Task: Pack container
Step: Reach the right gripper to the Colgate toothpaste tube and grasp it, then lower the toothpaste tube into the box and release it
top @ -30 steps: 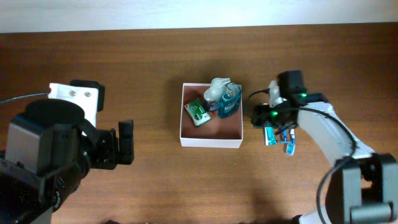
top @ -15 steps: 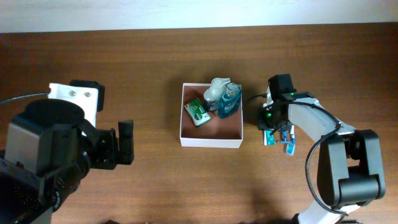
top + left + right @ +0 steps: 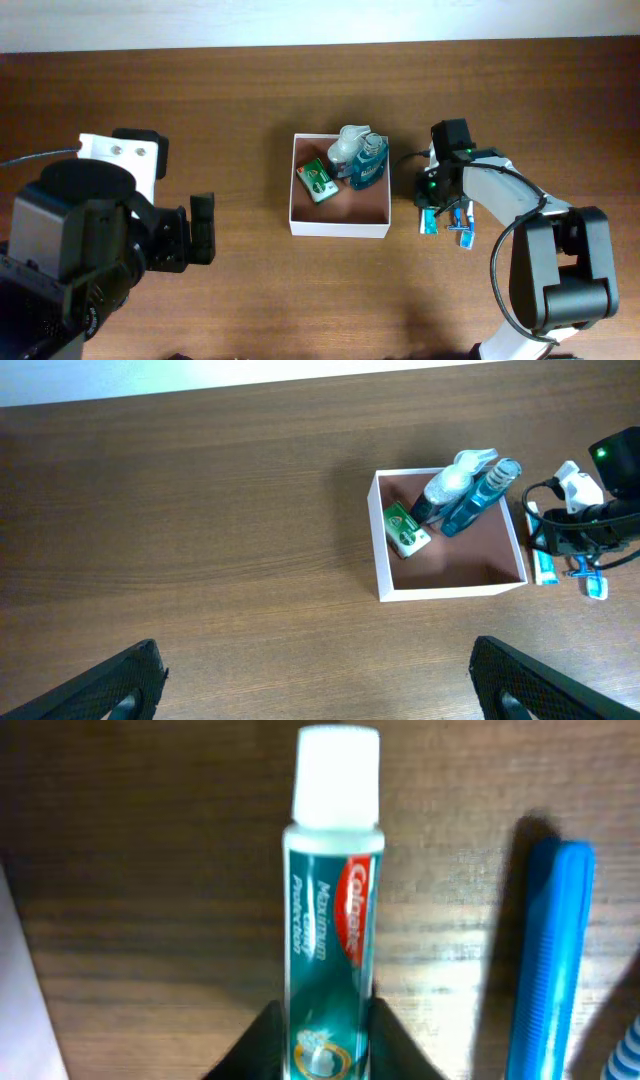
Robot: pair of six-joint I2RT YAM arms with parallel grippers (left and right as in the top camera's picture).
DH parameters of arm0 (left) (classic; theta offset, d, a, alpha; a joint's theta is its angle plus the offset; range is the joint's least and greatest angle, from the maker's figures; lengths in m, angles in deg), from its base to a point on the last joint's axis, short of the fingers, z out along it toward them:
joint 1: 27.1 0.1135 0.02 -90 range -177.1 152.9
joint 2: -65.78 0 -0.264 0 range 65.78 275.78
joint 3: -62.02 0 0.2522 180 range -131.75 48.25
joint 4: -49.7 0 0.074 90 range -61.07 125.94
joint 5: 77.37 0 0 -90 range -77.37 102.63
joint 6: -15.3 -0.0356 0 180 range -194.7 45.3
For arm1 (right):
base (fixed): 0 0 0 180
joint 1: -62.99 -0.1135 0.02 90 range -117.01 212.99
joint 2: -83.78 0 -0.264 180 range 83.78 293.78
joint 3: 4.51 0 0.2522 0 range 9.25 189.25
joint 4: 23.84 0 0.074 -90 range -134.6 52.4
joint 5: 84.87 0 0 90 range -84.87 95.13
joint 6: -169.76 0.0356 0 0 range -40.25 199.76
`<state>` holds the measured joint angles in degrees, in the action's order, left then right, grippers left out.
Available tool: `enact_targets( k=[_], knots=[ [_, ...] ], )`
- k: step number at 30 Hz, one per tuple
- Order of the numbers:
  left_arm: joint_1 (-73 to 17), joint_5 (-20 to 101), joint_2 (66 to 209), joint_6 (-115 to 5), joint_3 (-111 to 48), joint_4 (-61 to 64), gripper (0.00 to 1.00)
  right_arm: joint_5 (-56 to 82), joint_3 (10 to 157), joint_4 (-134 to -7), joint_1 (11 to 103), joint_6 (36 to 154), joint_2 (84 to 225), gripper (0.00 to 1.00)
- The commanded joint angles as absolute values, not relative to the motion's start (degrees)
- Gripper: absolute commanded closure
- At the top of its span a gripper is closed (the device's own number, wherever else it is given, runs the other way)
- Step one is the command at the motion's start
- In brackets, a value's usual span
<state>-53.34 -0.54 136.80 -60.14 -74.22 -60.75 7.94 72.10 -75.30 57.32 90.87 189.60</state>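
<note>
The container, a shallow white-walled box with a brownish-pink floor, sits mid-table and also shows in the left wrist view. Inside lie a green-and-white carton, a blue bottle and a pale pump bottle. Right of the box, a teal toothpaste tube with a white cap lies on the wood. My right gripper is down over it, both fingers pressed against the tube's sides. My left gripper hangs wide open far to the left, holding nothing.
A blue razor lies just right of the tube, parallel to it. The container's right wall stands a short way left of the tube. Brown tabletop stretches around the box.
My right gripper has closed from wide open onto the toothpaste tube, and the arm has swung in closer over it. The left arm has not moved.
</note>
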Motion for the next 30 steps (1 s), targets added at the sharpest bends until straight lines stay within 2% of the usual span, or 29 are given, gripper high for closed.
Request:
enact_targets(
  k=[1, 12, 18, 22, 30],
  knots=[
    [-53.21, -1.32, 136.56, -60.62, -74.57, -60.75, 0.01, 7.17, 75.86, -79.10, 57.49, 91.20, 190.10, 0.83],
    [-53.21, -1.32, 136.56, -60.59, -74.57, -60.75, 0.01, 7.67, 103.36, -106.84, 56.71, 91.20, 188.44, 0.91],
    [-53.21, -1.32, 136.56, -60.59, -74.57, -60.75, 0.01, 8.31, 112.93, -116.50, 51.88, 90.19, 184.22, 0.95],
    [-53.21, -1.32, 136.56, -60.59, -74.57, -60.75, 0.01, 11.06, 113.44, -116.32, 44.45, 83.02, 181.49, 0.96],
    [-53.21, -1.32, 136.56, -60.62, -74.57, -60.75, 0.01, 10.82, 110.92, -113.28, 31.51, 56.51, 185.58, 0.96]
  ],
)
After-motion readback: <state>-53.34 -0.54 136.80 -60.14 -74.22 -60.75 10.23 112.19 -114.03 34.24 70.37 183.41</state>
